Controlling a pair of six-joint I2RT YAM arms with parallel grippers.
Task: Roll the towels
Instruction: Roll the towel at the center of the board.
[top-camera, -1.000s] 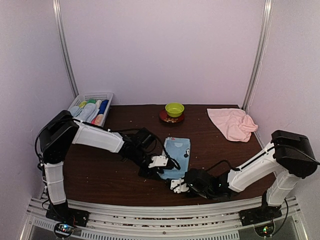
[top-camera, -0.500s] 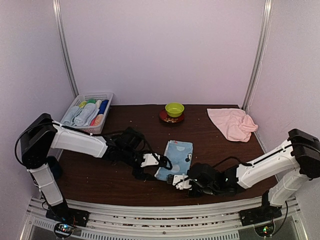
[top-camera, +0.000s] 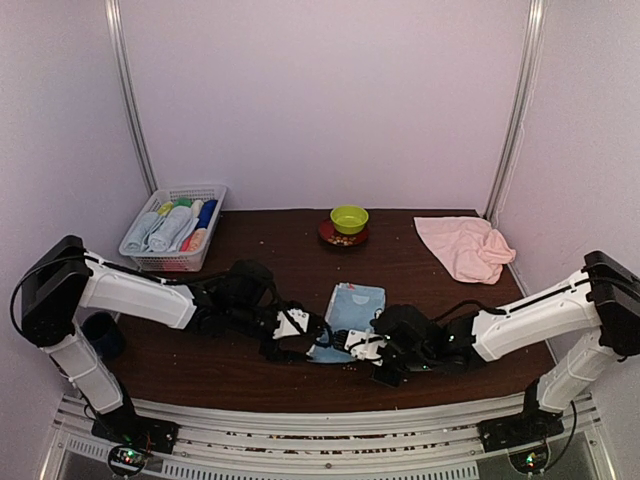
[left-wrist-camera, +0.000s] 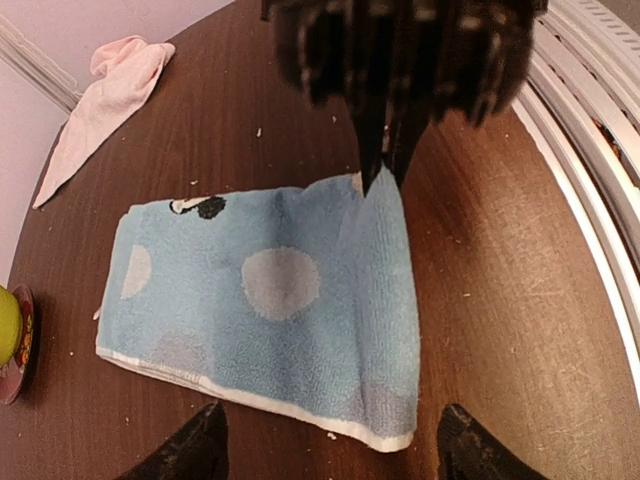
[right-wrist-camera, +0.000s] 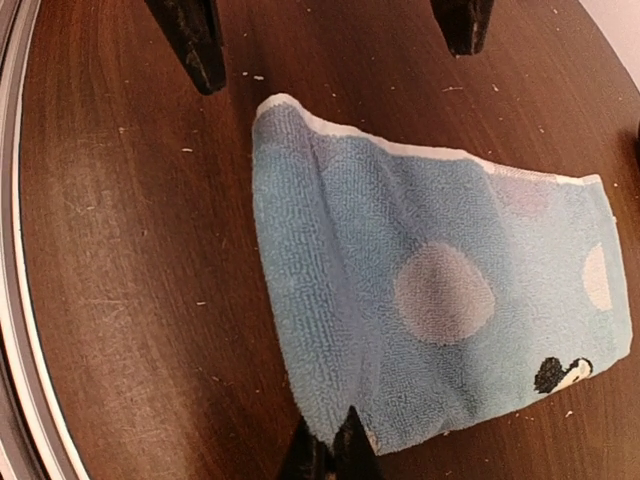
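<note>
The left end effector (left-wrist-camera: 330, 445) sits low over the dark worktop (top-camera: 270, 240) with its fingers spread wide and nothing between them; the light blue towel (left-wrist-camera: 270, 300) lies flat just ahead of its fingertips, its white-hemmed edge nearest to them. The right end effector (right-wrist-camera: 328, 450) faces it from the towel's opposite side; its fingers are pinched narrowly together on one corner of the light blue towel, and the cloth puckers into a shallow ridge running away from that corner. The two end effectors are near each other, with only the towel between them. The pink towel (top-camera: 465, 247) lies crumpled well beyond the right end effector, at the worktop's far right corner and apart from both arms; a green bowl (top-camera: 349, 217) stands past the blue towel's far end; a white basket (top-camera: 165, 262) of rolled cloths sits far off to the left end effector's outer side.
</note>
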